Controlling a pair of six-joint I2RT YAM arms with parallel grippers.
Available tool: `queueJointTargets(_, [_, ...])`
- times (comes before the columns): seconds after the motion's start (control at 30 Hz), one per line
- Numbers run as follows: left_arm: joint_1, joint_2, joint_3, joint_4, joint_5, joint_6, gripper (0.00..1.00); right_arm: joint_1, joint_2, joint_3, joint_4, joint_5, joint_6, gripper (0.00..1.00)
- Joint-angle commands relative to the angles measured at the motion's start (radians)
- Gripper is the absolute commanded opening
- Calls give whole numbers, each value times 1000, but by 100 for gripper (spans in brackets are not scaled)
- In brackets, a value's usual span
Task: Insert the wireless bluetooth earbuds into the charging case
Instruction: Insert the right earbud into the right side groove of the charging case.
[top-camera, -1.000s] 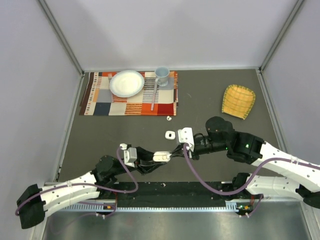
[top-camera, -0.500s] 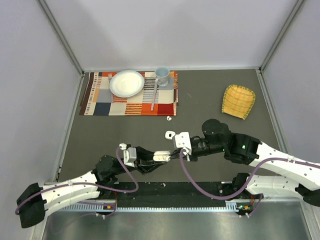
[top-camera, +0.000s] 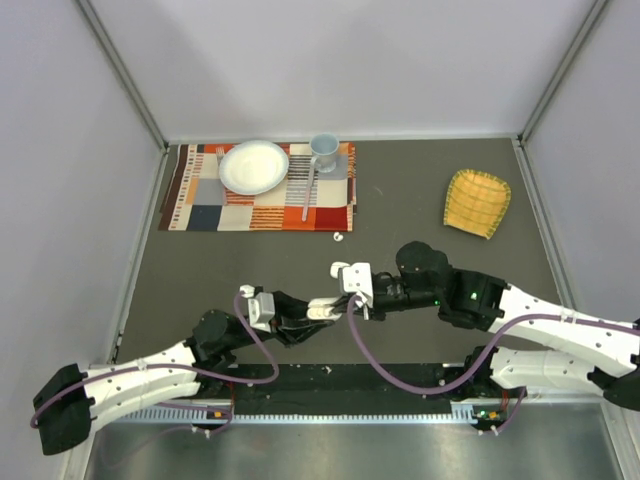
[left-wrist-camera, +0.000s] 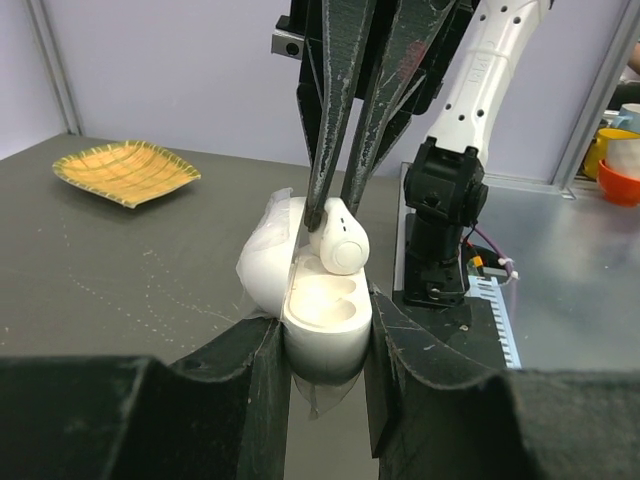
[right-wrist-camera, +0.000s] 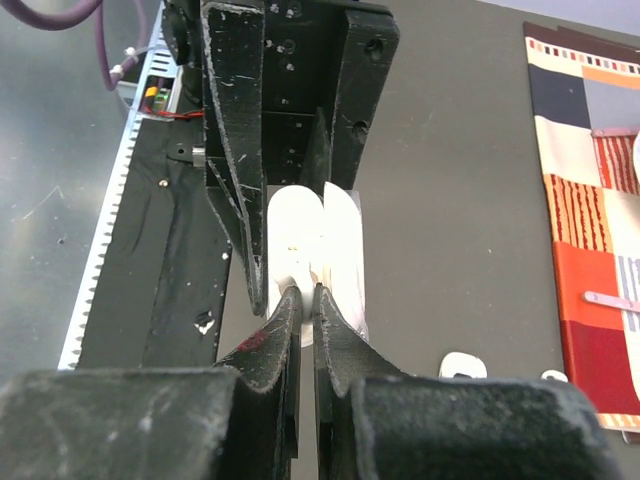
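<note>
We've got left fingers (left-wrist-camera: 262, 390) clamped on the open charging case (left-wrist-camera: 322, 305). Right fingers (left-wrist-camera: 335, 100) are pinched on one earbud (left-wrist-camera: 340, 243), which hangs just above the case's wells.

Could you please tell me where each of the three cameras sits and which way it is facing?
Top external: above and behind the arm bases, looking down on the table; both arms show.
Left wrist: on the left arm, looking along the left claw at the open charging case it grips; the right claw holds an earbud over it.
Right wrist: on the right arm, looking down past the right claw onto the charging case.
Shared: both wrist views show the charging case and both claws.
</note>
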Motion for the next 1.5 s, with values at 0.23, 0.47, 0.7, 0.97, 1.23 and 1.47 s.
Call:
queueJointTargets(0.23, [-4,-38,22,98,-70,45,0,14,-41,-45,33,82,42,0])
queueJointTargets(0.47, [-4,-52,17,103,-67,53,0,14,-50,-68,31,73,34,0])
queueJointTargets(0.7, [-4,-40,17,135,-53,62,0,16,-5,-49,27,28,53,0])
queueJointTargets(0.97, [-4,-28,15,160,-55,65,0,16,12,-37,10,19,62,10])
queueJointTargets(1.23, [-4,-55,5,140,-73,71,0,17,-31,-31,-35,110,45,28])
queueJointTargets(1.47, [-4,-66,0,126,-72,68,0,16,-80,-23,-24,122,48,33])
